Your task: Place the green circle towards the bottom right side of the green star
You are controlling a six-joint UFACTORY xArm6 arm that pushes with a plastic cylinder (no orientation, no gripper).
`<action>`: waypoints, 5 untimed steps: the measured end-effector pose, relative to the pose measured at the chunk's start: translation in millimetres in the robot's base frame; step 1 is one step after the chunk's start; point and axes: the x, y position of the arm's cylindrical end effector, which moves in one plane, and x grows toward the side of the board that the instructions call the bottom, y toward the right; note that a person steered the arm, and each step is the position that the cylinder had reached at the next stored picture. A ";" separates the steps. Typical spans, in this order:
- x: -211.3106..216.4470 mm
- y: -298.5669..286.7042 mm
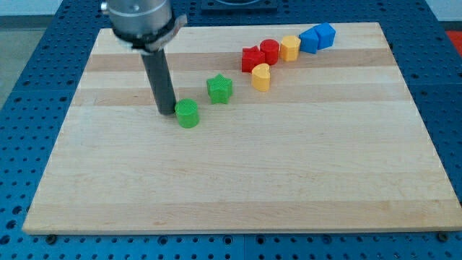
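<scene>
Table (238, 188): wooden. Tip (167, 112) is set just left of the green circle (188, 113), touching or nearly so. Green star (219, 89) is found right of and farther than the circle, slightly apart. No hand is fitted; only a rod is seen.

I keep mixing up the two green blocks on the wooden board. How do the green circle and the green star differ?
The green circle is a round cylinder; the green star has pointed edges. The circle lies toward the view's bottom left of the star, apart from it. My tip sits right beside the circle's left, while the star stands untouched. Both share the same green.
</scene>
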 end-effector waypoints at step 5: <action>-72.5 206.8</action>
